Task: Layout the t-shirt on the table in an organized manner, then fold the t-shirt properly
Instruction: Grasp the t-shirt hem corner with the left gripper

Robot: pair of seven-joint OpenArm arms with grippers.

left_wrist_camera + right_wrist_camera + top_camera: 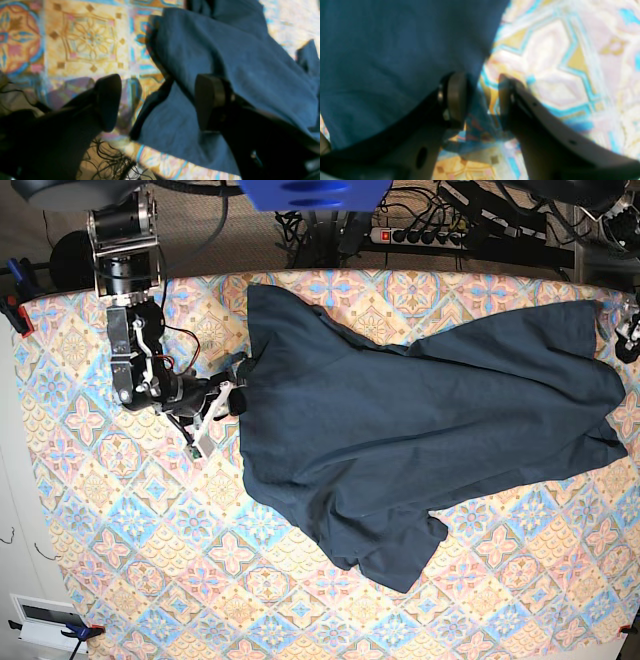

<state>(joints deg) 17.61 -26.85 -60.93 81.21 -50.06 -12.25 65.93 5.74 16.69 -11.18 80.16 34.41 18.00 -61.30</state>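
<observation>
The right gripper (232, 392) is hovering unclenched at the navy t-shirt (420, 430) edge, grasping nothing — still the laying-out step. The shirt is sprawling rumpled across the table (120, 550); farther off, the left gripper (157, 102) is gaping, empty — next, regrip and flatten.

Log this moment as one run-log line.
stage: layout | t-shirt: spread unfolded on table, rumpled | left gripper: open over its edge | right gripper: open at its edge

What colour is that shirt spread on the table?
The t-shirt is plain dark navy blue, seen best in the base view.
</observation>
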